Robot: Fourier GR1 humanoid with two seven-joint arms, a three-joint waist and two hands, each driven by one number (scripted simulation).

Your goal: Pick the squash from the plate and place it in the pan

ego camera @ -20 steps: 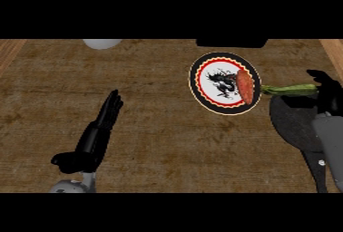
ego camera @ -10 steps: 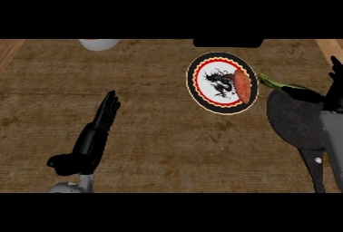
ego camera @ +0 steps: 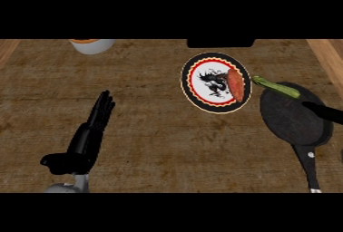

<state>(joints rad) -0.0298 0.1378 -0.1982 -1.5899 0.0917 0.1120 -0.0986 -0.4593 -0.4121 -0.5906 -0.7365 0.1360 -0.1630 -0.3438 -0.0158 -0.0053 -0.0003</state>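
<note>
Now the squash (ego camera: pixel 276 87) lies at the upper rim of the pan (ego camera: pixel 295 120), its stem end poking out toward the plate (ego camera: pixel 216 83); a second ago it was held up at the right edge, beside the plate, in the right hand (ego camera: pixel 321 111); half a second ago it was lower, over the pan's far edge; so it has been carried across and set down, or nearly; the right hand has drawn back toward the right edge, and only a dark finger or two shows over the pan, apart from the squash; whether those fingers are spread or curled I cannot tell; the task looks all but done, though the squash rests on the rim rather than in the middle, so it might tip out.

The squash is slim and green with a paler yellow-green side, lying slantwise; a reddish strip stays on the plate's right side.

The left hand (ego camera: pixel 87 136) rests at lower left, fingers straight and together, holding nothing; a bowl (ego camera: pixel 92 45) sits at the top edge.
</note>
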